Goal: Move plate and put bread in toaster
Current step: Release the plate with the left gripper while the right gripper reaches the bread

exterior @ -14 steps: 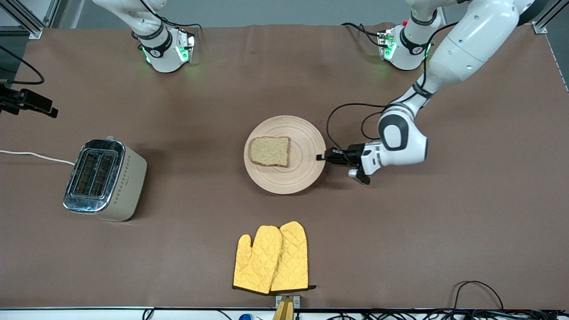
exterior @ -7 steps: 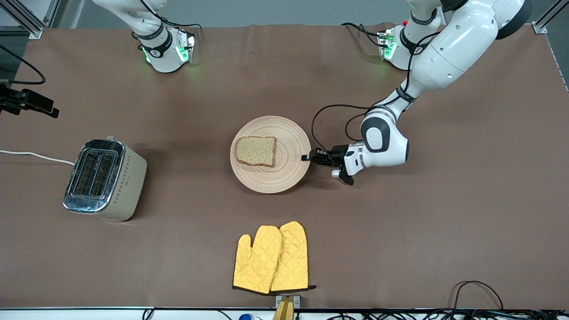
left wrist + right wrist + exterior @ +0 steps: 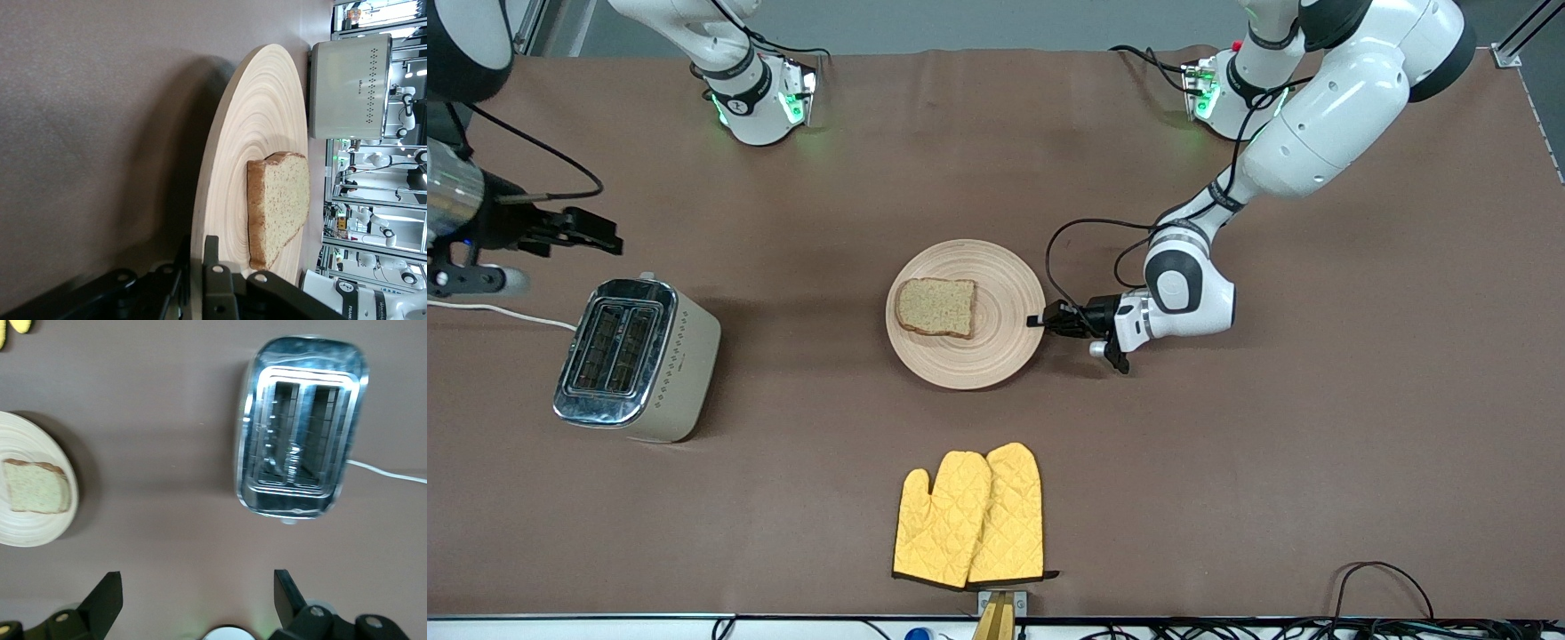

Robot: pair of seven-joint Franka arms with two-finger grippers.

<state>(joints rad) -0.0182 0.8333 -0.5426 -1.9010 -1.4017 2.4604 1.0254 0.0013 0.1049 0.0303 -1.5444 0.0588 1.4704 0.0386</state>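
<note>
Brown desk (image 3: 1227,462): left claw (image 3: 1037,320) pinches the plate (image 3: 996,356) rim; right claw (image 3: 609,242) spread wide above the toaster (image 3: 636,360).

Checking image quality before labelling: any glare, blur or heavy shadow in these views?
Front view: even light, soft shadow beside the toaster. Right wrist view: glare on its chrome top, slight blur. Left wrist view: plate and bread sharp, the plate shadowing the cloth beside it.

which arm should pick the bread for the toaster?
Right, probably. Its open tool hovers near the toaster; the left tool is shut on the plate rim beside the bread.
</note>
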